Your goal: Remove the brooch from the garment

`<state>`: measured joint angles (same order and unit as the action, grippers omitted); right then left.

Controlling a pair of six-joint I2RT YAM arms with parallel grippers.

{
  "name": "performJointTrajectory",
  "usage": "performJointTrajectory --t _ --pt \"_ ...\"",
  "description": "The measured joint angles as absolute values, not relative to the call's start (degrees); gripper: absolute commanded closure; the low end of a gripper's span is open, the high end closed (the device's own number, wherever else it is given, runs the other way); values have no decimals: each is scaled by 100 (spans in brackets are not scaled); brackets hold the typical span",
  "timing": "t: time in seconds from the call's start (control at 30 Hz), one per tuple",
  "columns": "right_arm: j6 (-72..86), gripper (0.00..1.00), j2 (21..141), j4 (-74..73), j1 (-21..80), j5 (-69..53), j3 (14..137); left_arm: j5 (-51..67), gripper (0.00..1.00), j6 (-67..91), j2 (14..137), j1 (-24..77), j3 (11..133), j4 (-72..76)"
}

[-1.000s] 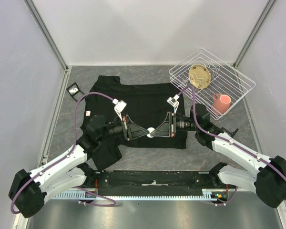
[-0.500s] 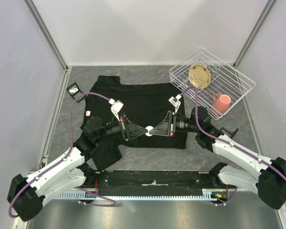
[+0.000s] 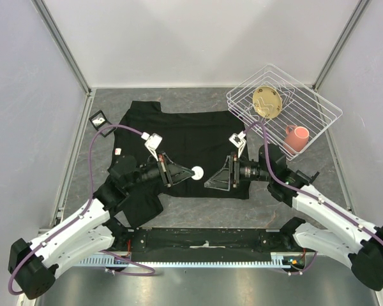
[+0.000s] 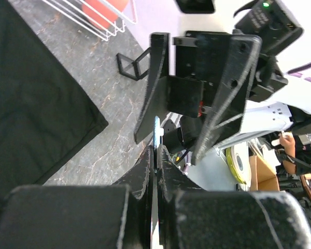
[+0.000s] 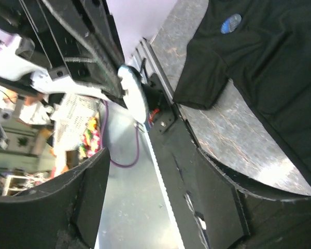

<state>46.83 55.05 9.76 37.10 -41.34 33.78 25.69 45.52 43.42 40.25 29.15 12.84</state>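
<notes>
The garment (image 3: pixel 198 137), a black T-shirt, lies flat on the table. Just above its lower middle hangs the brooch (image 3: pixel 196 171), a small white disc, with my left gripper (image 3: pixel 190 172) shut on it. The left wrist view shows the brooch (image 4: pixel 156 132) edge-on, sticking out of the pinched fingertips. My right gripper (image 3: pixel 212 178) stands open just to the right of the brooch, facing it and apart from it. In the right wrist view the brooch (image 5: pixel 133 93) sits beyond my spread right gripper (image 5: pixel 155 155), and the garment (image 5: pixel 264 57) lies to the right.
A white wire basket (image 3: pixel 319 108) at the back right holds a tan plate (image 3: pixel 267 102) and a pink cup (image 3: pixel 297 138). A small black square object (image 3: pixel 99 119) lies left of the shirt by the wall. A black wire stand (image 4: pixel 132 65) sits near the basket.
My right gripper has opened, let go of the brooch and drawn back to the right. The left gripper has kept the brooch and shifted slightly left.
</notes>
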Motion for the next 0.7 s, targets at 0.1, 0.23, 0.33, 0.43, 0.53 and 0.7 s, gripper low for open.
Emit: performJointTrajectory --t 0.1,0.23,0.33,0.43,0.53,0.7 --pt "3892 23 5334 196 3712 -4104 3616 2443 98 4622 4495 4025 3120 888" --pt "2652 25 5026 -720 3774 -3415 3964 2279 98 5028 4908 4018 3623 148" --pt "1846 32 4783 -891 4003 -2613 4007 2174 98 5502 5137 3990 3944 -462" --pt "1122 38 4598 -698 4442 -1848 3931 2150 98 5970 5229 3951 4042 -814" --pt "412 43 4399 -82 4858 -1457 3607 2250 98 6361 5240 3905 4042 -976" --pt "-384 55 4305 694 5124 -1253 3061 2469 98 6820 5216 3830 4018 -939"
